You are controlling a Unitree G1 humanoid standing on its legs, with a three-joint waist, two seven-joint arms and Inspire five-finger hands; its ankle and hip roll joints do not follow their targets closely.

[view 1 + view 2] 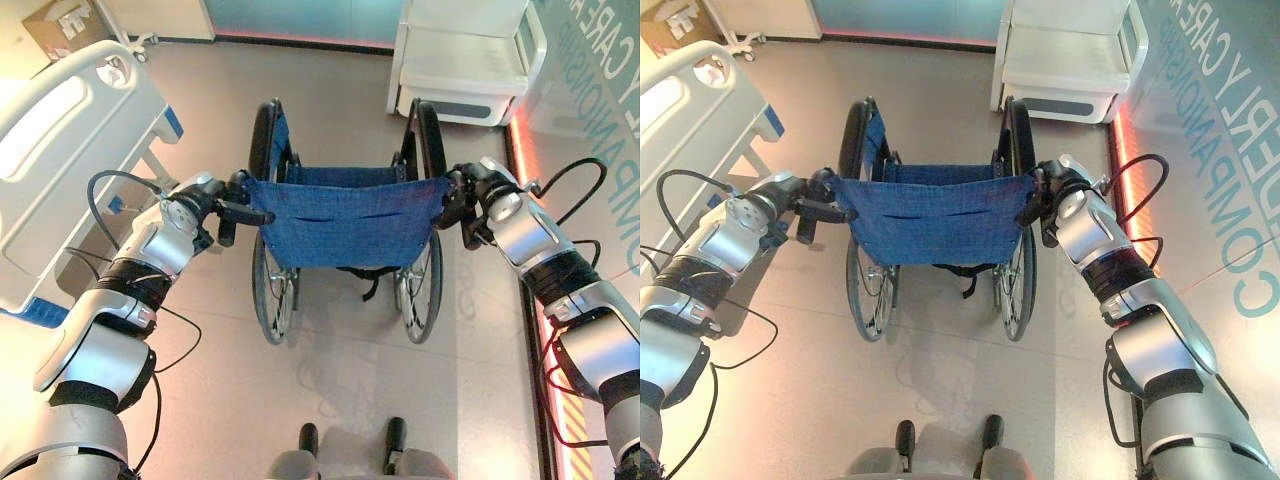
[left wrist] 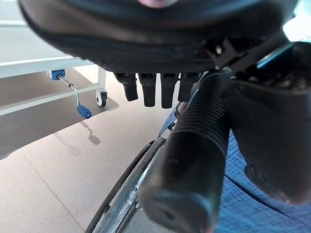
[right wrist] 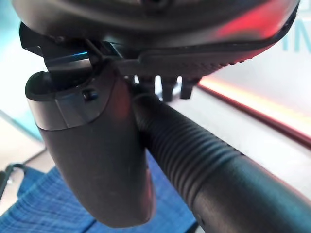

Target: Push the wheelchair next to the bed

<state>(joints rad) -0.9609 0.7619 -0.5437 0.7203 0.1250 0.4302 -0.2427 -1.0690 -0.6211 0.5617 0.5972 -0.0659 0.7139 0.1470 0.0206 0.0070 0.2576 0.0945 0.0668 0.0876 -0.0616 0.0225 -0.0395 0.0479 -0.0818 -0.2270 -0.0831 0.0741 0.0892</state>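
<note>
The wheelchair (image 1: 345, 220) with a blue cloth back and black wheels stands in front of me, facing away. My left hand (image 1: 215, 200) is open around its left push handle (image 2: 194, 160), a ribbed black grip that runs between the thumb and the fingers. At the other side my right hand (image 1: 470, 190) is open around the right push handle (image 3: 204, 160), with the thumb laid over the grip. The white hospital bed (image 1: 60, 130) with blue trim lies to the left of the wheelchair, a short gap away.
A white armchair-like unit (image 1: 465, 60) stands on the floor ahead to the right. A cardboard box (image 1: 65, 25) sits at the far left corner. A glowing red strip (image 1: 520, 150) runs along the right wall. The bed's blue crank handle (image 2: 82, 112) sticks out low.
</note>
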